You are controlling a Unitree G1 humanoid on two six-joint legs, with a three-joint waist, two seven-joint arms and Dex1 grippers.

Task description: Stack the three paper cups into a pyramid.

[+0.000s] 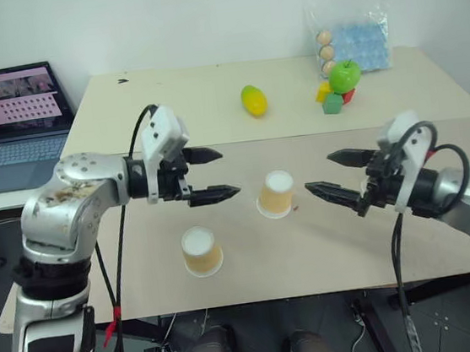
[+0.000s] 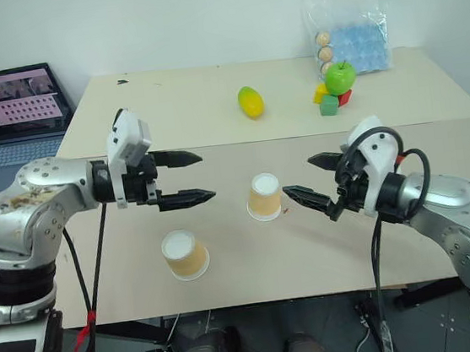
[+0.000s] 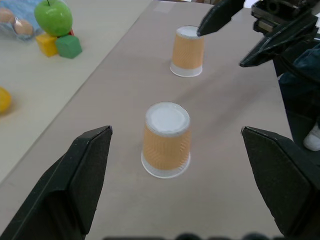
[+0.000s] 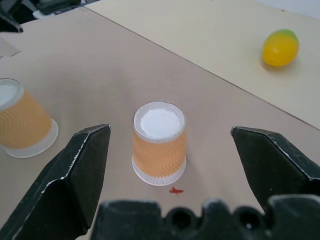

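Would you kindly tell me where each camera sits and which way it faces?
Left and right eye views: on the head, looking down over the table; both arms show.
Left wrist view: along the open left gripper toward the near cup.
Right wrist view: along the open right gripper toward the far cup.
Shared: both cups, upside down.

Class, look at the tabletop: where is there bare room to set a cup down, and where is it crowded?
Bare: the near strip right of the front cup, below the right hand; also the far left, beside the mango. Crowded: between both open hands around the middle cup, and the far right by the apple and blocks.
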